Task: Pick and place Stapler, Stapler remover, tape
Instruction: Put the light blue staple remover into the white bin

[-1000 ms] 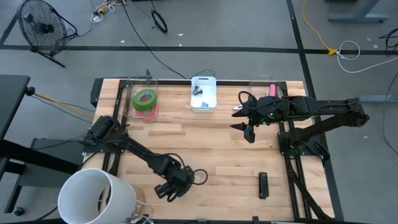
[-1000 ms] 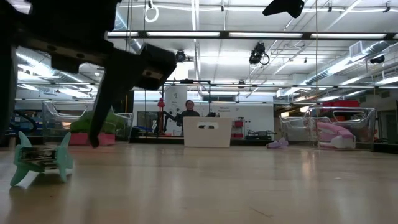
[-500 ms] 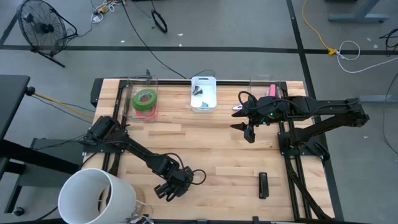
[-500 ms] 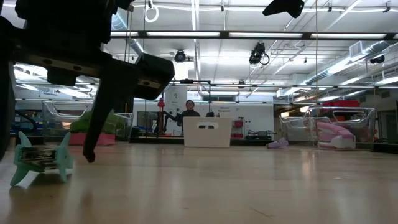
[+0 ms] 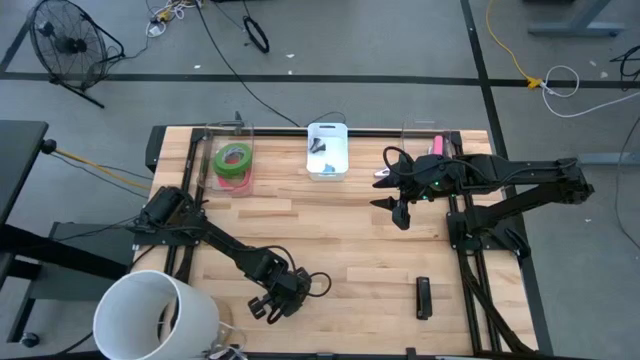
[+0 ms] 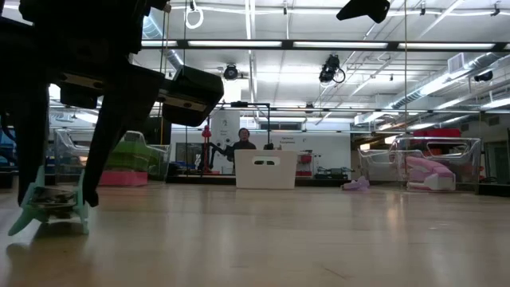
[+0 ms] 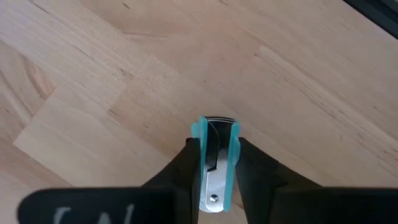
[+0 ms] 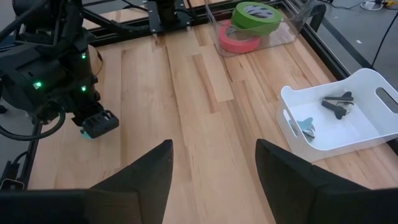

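A teal staple remover (image 7: 214, 163) lies on the table near its near edge; it also shows in the low view (image 6: 49, 206), standing on its lower prongs. My left gripper (image 5: 272, 298) is down over it and shut on it. A black stapler (image 5: 423, 297) lies flat near the near right. Green and pink tape rings (image 5: 233, 162) lie stacked in a clear bin at the far left. My right gripper (image 5: 400, 207) hangs open and empty above the table's right middle. My left gripper pinches the teal staple remover between its two fingers, one finger (image 7: 186, 171) on each flat teal side (image 7: 199, 149). The fingers come from above, pointing down. The remover stands with its lower prongs (image 6: 20, 223) on the table.
A white bin (image 5: 327, 150) at the far middle holds other staple removers. A clear bin (image 5: 432, 145) with a pink thing stands at the far right. A white bucket (image 5: 155, 315) stands off the near left corner. Bare wood lies between the arms.
My left gripper has come down over the teal staple remover and its fingers have closed in on the remover's two sides. The remover has shifted slightly on the table.
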